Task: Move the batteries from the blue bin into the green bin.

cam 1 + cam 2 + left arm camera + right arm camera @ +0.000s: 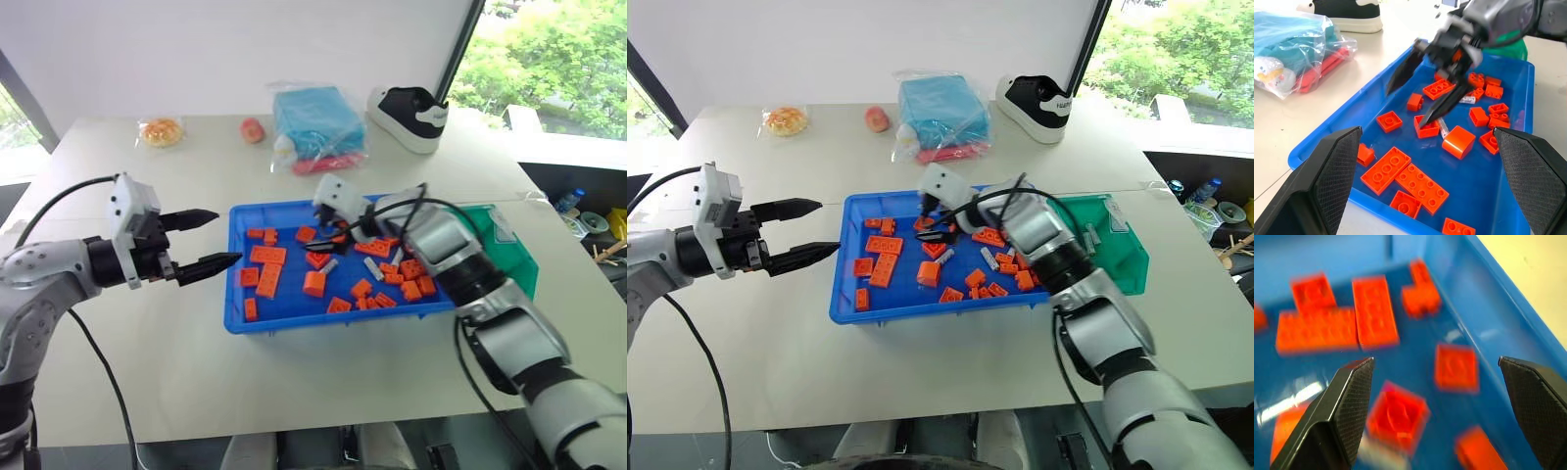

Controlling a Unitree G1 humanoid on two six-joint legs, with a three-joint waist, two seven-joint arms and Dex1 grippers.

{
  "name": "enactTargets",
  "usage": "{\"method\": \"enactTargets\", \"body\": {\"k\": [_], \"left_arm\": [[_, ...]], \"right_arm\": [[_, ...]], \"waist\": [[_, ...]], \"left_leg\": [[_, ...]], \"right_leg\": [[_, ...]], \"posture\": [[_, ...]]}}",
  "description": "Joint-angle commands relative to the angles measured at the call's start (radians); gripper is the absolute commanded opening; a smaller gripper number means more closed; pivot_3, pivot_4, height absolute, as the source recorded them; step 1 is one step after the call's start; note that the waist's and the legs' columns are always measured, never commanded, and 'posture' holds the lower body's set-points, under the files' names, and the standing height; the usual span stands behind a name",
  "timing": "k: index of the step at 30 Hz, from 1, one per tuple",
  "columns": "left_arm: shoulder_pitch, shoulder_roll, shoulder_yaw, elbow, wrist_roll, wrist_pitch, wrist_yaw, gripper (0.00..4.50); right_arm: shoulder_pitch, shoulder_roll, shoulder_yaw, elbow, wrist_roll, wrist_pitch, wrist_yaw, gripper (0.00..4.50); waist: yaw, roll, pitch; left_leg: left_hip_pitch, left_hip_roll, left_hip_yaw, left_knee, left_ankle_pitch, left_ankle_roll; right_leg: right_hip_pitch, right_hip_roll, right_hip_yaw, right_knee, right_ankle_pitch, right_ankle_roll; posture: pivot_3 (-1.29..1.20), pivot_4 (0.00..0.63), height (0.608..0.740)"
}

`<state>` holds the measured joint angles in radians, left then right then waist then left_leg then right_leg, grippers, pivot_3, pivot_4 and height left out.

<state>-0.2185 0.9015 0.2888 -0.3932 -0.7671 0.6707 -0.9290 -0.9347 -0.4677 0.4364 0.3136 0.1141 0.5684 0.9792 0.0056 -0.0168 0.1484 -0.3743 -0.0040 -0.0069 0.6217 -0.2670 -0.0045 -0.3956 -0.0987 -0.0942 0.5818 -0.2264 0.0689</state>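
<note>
While the right gripper (333, 231) is held wide and empty over the blue bin (238, 323), batteries (374, 269) are seen among orange bricks (266, 277), the green bin (1127, 257) is set beside the tray, the left gripper (1425, 161) is spread wide, empty, beside the tray's left end, blurred bricks are framed between the right fingers (1347, 406).

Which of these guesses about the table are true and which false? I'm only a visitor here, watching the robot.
1. The right gripper hangs open over the blue bin. True.
2. The left gripper holds an orange brick. False: it is open and empty, beside the blue bin, above the table.
3. The green bin stands against the blue bin's right end. True.
4. A shoe lies inside the blue bin. False: it sits on the table's far side.
5. Batteries lie among the orange bricks. True.
</note>
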Motion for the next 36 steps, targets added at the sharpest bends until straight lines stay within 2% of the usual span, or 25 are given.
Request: {"method": "enactTargets", "body": {"k": [1,8,15,32,35,36], "left_arm": [[-0.022,-0.003,-0.012,-0.025,0.009,-0.03,-0.015,4.5],[-0.032,-0.004,-0.033,-0.036,0.004,-0.023,-0.022,4.5],[-0.031,-0.001,-0.026,-0.041,0.005,-0.016,-0.022,4.5],[-0.041,-0.012,-0.031,-0.045,0.007,-0.019,0.005,4.5],[-0.046,-0.013,-0.034,-0.041,0.008,-0.02,0.006,4.5],[-0.048,-0.013,-0.035,-0.04,0.009,-0.021,0.005,4.5]], "right_arm": [[0.025,-0.026,-0.036,0.047,0.002,-0.1,0.081,4.14],[0.045,-0.017,-0.045,0.217,-0.07,-0.336,0.107,4.14],[0.057,0.011,-0.045,0.306,-0.115,-0.474,0.116,4.14],[0.152,0.019,-0.044,0.215,-0.139,-0.493,0.207,4.14],[0.15,0.028,-0.049,0.222,-0.136,-0.479,0.203,3.34],[0.151,0.029,-0.051,0.221,-0.134,-0.474,0.203,2.84]], "waist": [[-0.004,-0.001,0.0],[-0.017,-0.002,-0.001],[-0.015,-0.002,-0.001],[-0.015,-0.002,-0.001],[-0.015,-0.002,-0.001],[-0.015,-0.002,-0.001]], "left_leg": [[0.0,0.0,0.0,0.0,0.0,0.0],[0.0,0.001,0.0,0.0,0.0,0.0],[0.0,0.001,0.0,0.0,0.0,0.0],[0.001,0.001,0.0,0.001,0.0,0.0],[0.001,0.001,0.0,0.001,0.0,0.0],[0.001,0.001,0.0,0.001,0.0,-0.001]], "right_leg": [[0.0,0.0,0.0,0.0,0.0,0.001],[0.0,0.001,0.0,0.0,0.001,0.001],[0.001,0.001,0.0,0.0,0.001,0.001],[0.002,0.001,0.001,0.0,0.001,0.001],[0.002,0.001,0.001,0.0,0.001,0.001],[0.002,0.001,0.001,0.0,0.001,0.001]], "posture": [[0.0,0.15,0.727],[0.0,0.15,0.727],[0.0,0.15,0.727],[0.0,0.15,0.727],[0.0,0.15,0.727],[0.0,0.15,0.727]]}}
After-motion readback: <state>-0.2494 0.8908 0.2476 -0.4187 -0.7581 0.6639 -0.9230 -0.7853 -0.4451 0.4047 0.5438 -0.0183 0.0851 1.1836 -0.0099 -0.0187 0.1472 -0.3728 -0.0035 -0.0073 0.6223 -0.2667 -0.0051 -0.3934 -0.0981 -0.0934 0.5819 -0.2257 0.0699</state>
